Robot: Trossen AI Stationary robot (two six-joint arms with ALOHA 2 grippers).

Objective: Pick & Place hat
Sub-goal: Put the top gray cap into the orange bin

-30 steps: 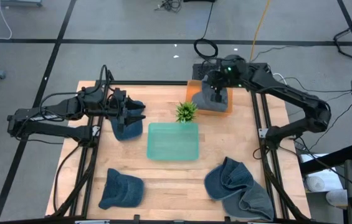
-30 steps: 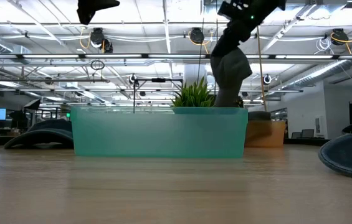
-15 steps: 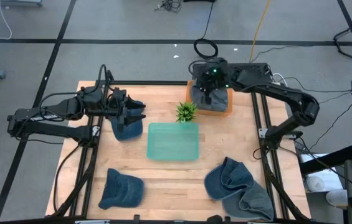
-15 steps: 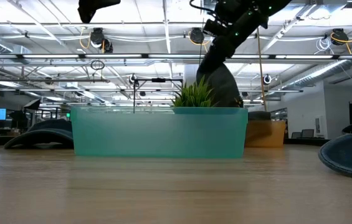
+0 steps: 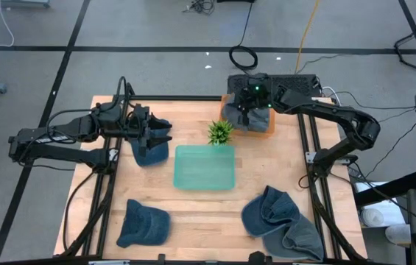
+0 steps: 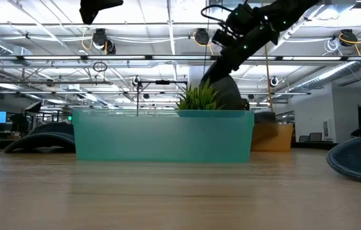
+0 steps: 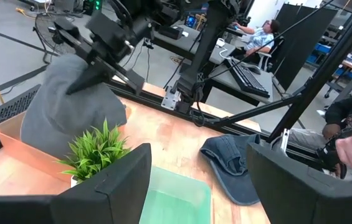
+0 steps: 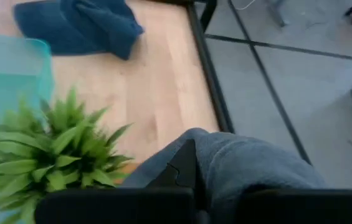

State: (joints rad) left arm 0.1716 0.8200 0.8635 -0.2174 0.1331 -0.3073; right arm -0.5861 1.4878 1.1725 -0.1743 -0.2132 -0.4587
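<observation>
The table (image 5: 193, 213) was a pale wood top w/ the teal bin (image 5: 205, 167) at its centre, and that bin looked empty in both the high and low views. The orange tray (image 5: 266, 129) sat at the far edge, just right of the middle; a grey hat (image 5: 238, 115) was held over it, filling most of the tray as seen from above. Right gripper (image 5: 249, 112) was over that tray, its fingers pinched together on the grey hat's fabric, as the right wrist view showed cloth bunched between them.

Hat looked light, soft, floppy: prob. sags and folds when lifted, not slippery, not fragile. Best hold, by my judgement, is a pinch on a fold of the crown or on the brim edge, since the cloth gives no firm shape.

Left gripper (image 5: 162, 136) hung over the far left part of the table, above a blue hat (image 5: 151, 149), fingers spread apart w/ nothing between them. Two blue hats (image 5: 280, 223) lay piled at the near right corner, another blue hat (image 5: 143, 223) near the near left corner. Smallest item: a green plant (image 5: 220, 132) just beyond the bin's far edge, beside the tray.
</observation>
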